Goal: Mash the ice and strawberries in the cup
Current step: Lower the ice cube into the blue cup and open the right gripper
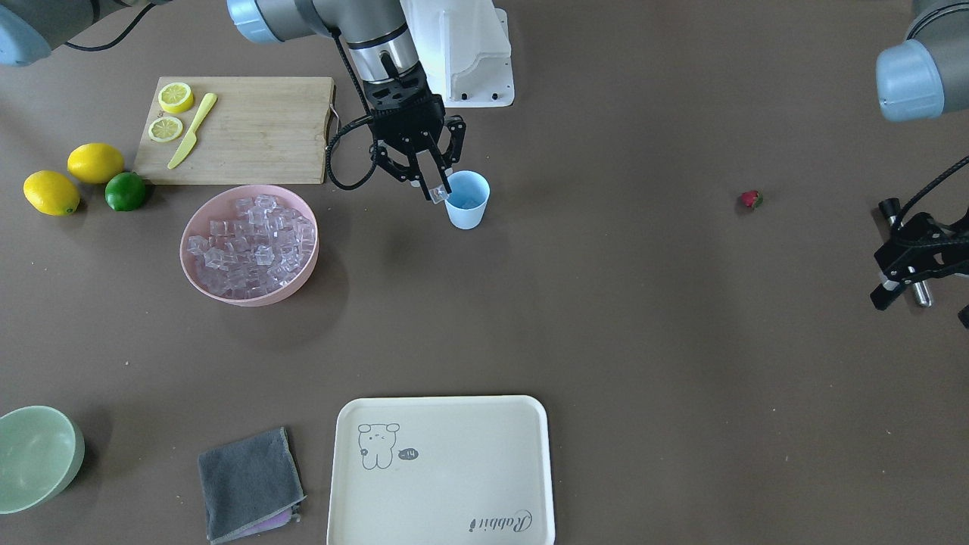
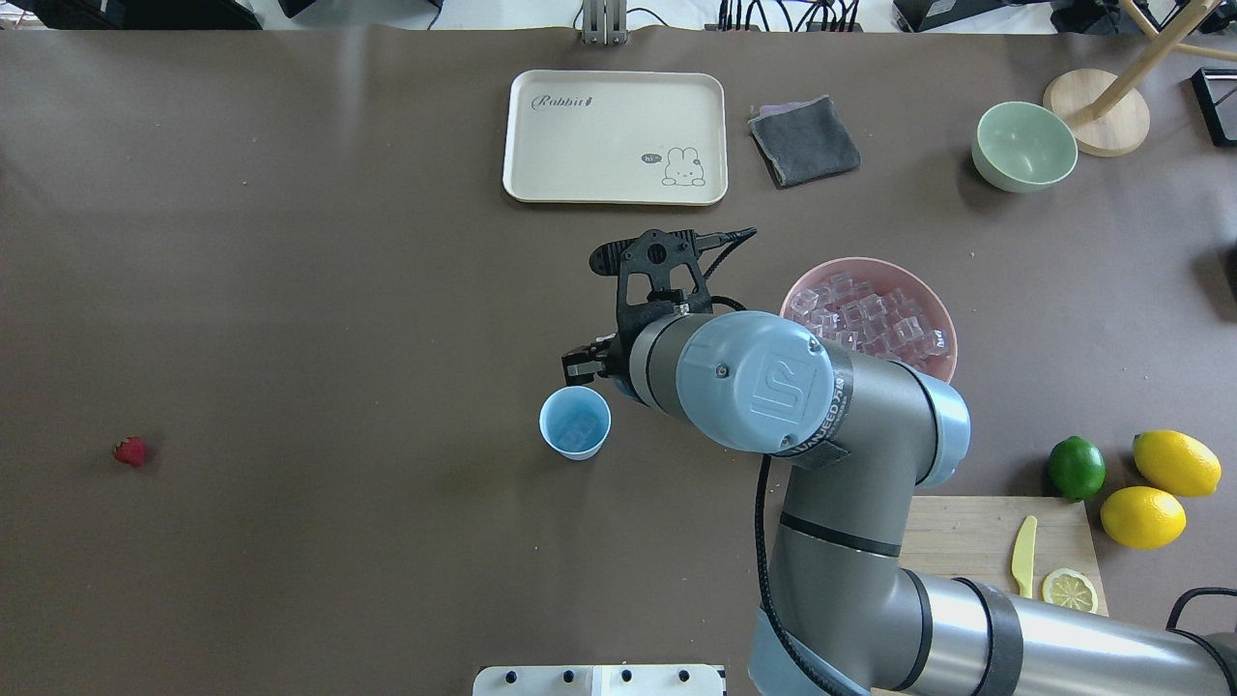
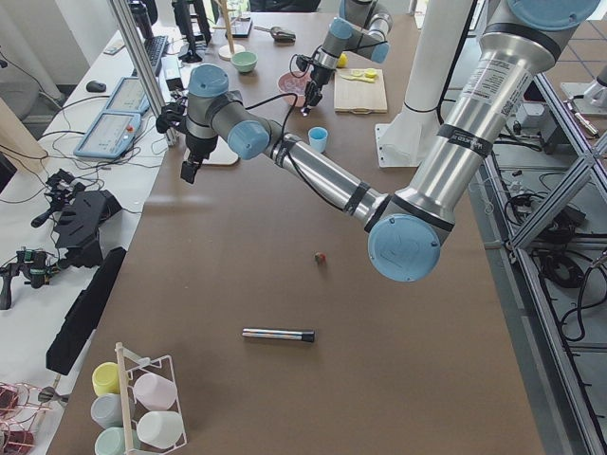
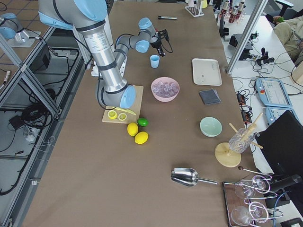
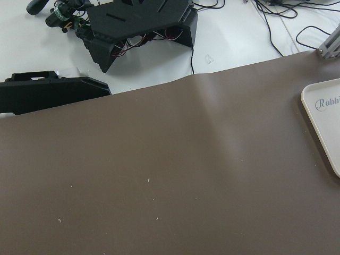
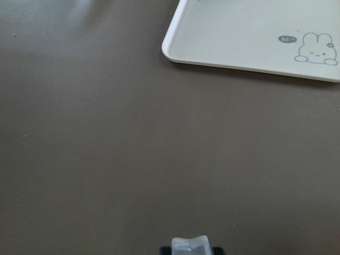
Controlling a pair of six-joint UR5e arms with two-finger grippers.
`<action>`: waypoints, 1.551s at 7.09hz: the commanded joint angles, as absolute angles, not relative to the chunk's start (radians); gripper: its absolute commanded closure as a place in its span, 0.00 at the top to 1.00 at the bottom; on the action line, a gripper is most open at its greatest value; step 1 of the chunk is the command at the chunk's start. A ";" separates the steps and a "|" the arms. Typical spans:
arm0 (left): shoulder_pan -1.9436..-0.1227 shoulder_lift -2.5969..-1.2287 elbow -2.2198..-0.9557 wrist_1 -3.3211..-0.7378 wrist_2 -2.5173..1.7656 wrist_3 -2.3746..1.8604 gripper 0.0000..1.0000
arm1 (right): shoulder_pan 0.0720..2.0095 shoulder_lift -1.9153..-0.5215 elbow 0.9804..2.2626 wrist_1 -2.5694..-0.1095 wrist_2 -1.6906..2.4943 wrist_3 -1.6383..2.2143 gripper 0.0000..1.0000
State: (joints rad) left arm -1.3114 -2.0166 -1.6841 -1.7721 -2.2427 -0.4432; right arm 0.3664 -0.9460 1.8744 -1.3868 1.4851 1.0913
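Tabletop [image 1: 606,318]: ice [image 1: 439,197] in right end effector [image 1: 437,192], beside cup [image 1: 468,204].

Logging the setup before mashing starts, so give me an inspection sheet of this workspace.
Surface: brown table, a few pale specks.
Job's things: pink bowl full of ice; cup upright, some inside; strawberry alone on the table, apart from the cup.
Clutter: cutting board with lemon halves and knife; lemons, lime, green bowl, cloth, tray, metal rod.
Grippers: right gripper holds an ice cube by the cup's rim; left gripper off to the side, open and empty.
Cables: black cable loops off the right wrist.
Surroundings: desk with electronics, cup rack.
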 commanded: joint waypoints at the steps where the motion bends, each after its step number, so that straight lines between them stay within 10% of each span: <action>1: -1.310 -2.017 -1.686 -1.773 -2.243 -0.443 0.98 | 0.322 -0.939 1.852 -1.387 1.442 1.089 0.00; 10: -1.304 -2.016 -1.677 -1.779 -2.241 -0.439 0.98 | 0.281 -0.939 1.832 -1.387 1.431 0.997 0.00; 11: -1.304 -2.016 -1.677 -1.779 -2.241 -0.439 0.98 | 0.279 -0.939 1.832 -1.385 1.431 0.996 0.31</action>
